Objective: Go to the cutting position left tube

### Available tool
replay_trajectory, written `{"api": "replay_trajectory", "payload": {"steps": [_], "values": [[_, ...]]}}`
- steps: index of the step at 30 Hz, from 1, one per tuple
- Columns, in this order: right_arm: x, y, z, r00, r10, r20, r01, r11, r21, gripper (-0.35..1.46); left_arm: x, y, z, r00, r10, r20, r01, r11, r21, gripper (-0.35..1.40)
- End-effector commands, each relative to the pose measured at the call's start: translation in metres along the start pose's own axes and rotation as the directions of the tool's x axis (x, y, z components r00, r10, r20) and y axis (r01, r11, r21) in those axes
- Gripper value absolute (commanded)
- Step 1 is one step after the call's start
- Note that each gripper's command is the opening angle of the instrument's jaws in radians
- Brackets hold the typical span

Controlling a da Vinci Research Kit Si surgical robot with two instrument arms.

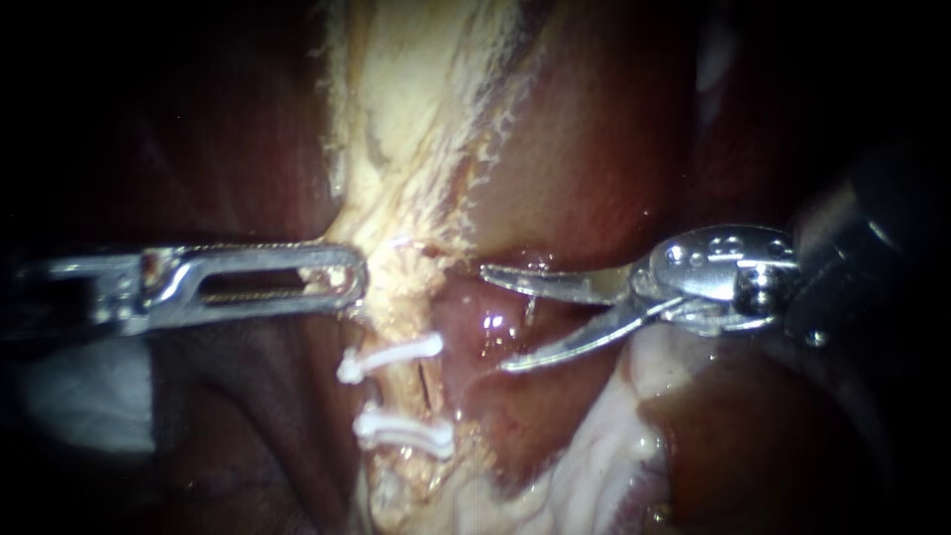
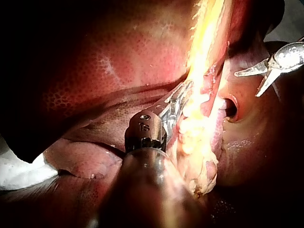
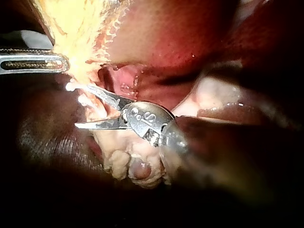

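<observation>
A pale tube point(image 1: 401, 391) runs down the middle of the endoscope view, with two white clips on it, the upper clip point(image 1: 389, 358) and the lower clip point(image 1: 404, 432). My left instrument point(image 1: 352, 280) comes in from the left. Its slotted jaws are shut on the pale tissue strand point(image 1: 396, 267) just above the upper clip, as the left wrist view also shows for this left instrument point(image 2: 179, 97). My right instrument point(image 1: 495, 317) has curved blades standing open. They lie to the right of the tube at the level just above the upper clip, apart from it. The right wrist view shows those open blades of the right instrument point(image 3: 83, 107).
Dark red liver point(image 1: 584, 149) lies behind and to the right of the strand. Wet pink tissue point(image 1: 495, 327) sits between the open blades. White gauze point(image 1: 89, 396) shows at the lower left. Pale fatty tissue point(image 1: 594, 456) lies at the lower right.
</observation>
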Motion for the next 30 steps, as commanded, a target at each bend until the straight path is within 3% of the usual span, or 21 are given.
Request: {"api": "replay_trajectory", "payload": {"steps": [1, 15, 30], "values": [[0.0000, 0.0000, 0.0000, 1.000, 0.000, 0.000, 0.000, 1.000, 0.000, 1.36, 0.0000, 0.0000, -0.0001, 1.0000, 0.000, -0.001, 0.000, 1.000, 0.001, -0.23], [-0.0014, -0.0005, 0.0017, 1.000, -0.011, 0.003, 0.011, 1.000, 0.011, 1.36, -0.0007, 0.0001, -0.0025, 0.9999, -0.003, 0.015, 0.003, 1.000, -0.008, -0.23], [-0.0055, -0.0001, 0.0074, 0.996, 0.005, 0.091, -0.011, 0.998, 0.063, 1.35, -0.0016, 0.0002, -0.0041, 0.9994, -0.009, 0.034, 0.009, 1.000, -0.007, -0.23]]}}
